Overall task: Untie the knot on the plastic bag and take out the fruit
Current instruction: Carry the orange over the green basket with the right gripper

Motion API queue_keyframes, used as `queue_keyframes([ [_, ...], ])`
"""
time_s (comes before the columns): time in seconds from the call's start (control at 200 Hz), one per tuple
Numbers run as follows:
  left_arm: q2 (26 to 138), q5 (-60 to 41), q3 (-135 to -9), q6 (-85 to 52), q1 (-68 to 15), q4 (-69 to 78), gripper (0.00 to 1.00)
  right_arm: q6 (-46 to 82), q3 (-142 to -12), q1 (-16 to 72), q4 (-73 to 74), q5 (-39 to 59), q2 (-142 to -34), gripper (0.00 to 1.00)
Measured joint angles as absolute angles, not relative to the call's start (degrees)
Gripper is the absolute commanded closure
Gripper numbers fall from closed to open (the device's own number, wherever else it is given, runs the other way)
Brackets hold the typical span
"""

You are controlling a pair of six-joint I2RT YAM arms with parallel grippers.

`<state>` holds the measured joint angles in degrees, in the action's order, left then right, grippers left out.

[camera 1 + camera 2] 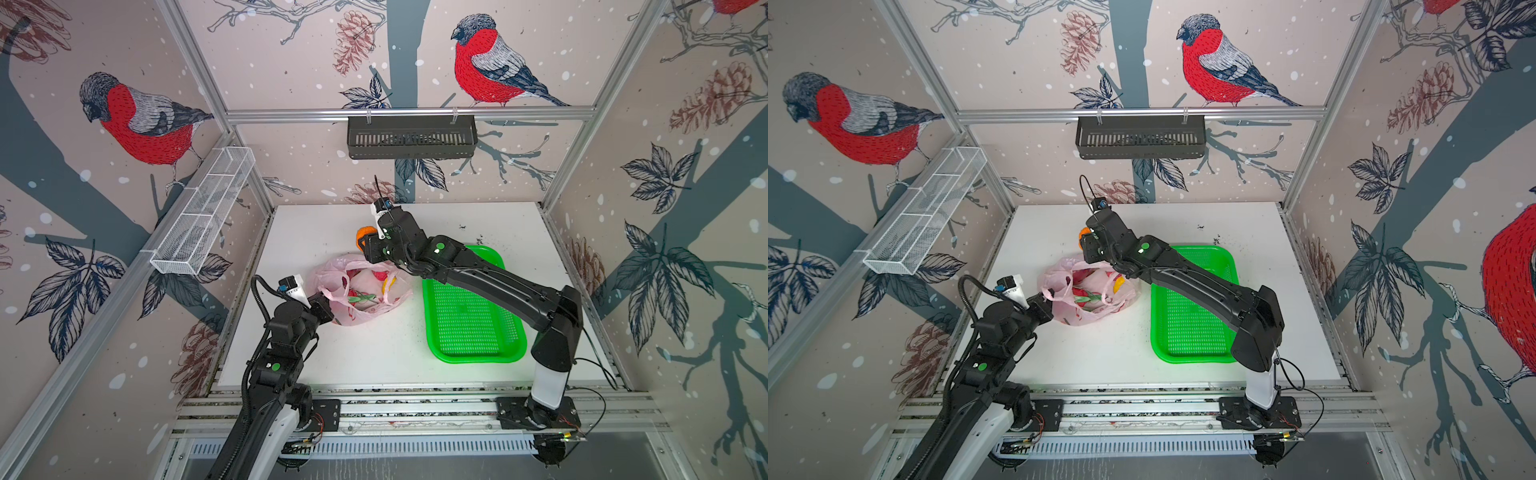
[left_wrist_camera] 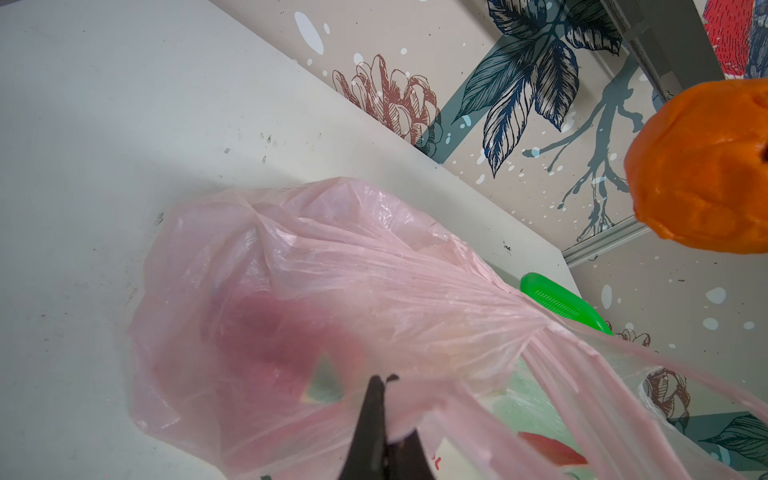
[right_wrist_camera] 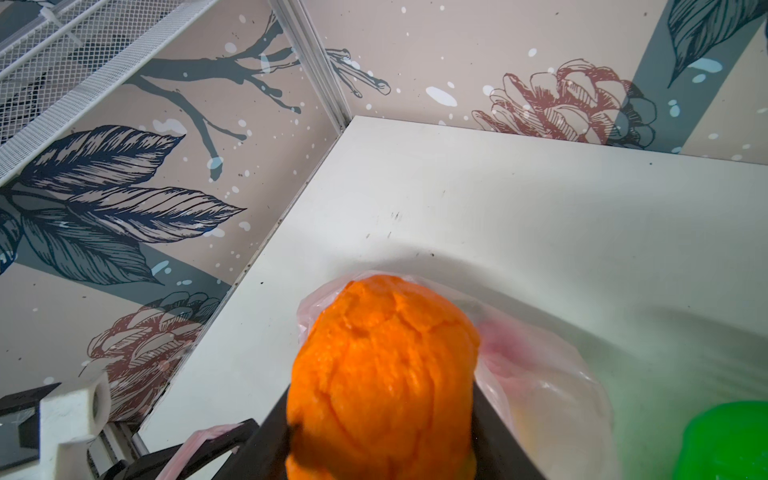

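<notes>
The pink plastic bag (image 1: 361,309) (image 1: 1077,318) lies mid-table with its mouth open and its loop handles apart; no knot shows. Inside it are a magenta dragon fruit (image 1: 359,297) and a yellow fruit (image 1: 390,283). My left gripper (image 1: 331,308) (image 2: 384,384) is shut on the bag's near-left rim, and the film (image 2: 332,270) is pulled taut. My right gripper (image 1: 365,242) (image 3: 382,409) hangs above the bag's far edge, shut on the orange (image 1: 365,232) (image 1: 1082,232) (image 3: 382,365), which also shows in the left wrist view (image 2: 702,166).
A green perforated tray (image 1: 473,316) (image 1: 1192,316) lies right of the bag, partly under my right arm. A black basket (image 1: 411,137) hangs on the back rail. A white mesh shelf (image 1: 203,212) hangs on the left wall.
</notes>
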<state>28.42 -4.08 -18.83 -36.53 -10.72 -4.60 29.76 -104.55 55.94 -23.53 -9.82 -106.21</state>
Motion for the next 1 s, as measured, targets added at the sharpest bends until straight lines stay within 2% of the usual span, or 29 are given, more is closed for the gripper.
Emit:
queue_keyframes([
  [0.255,29.69,-4.51,-19.97,-35.57,-10.72,-4.71,1.0,29.65,-97.41,51.2,-23.77,-12.21,-101.47,0.81],
  [0.67,31.05,-5.91,-21.45,-34.5,-10.72,-4.84,1.0,32.47,-76.38,41.23,-23.51,-14.9,-89.93,0.82],
  [1.001,30.87,-6.02,-21.32,-34.5,-10.72,-4.84,1.0,34.74,-66.13,35.94,-21.08,-14.0,-89.32,0.82],
])
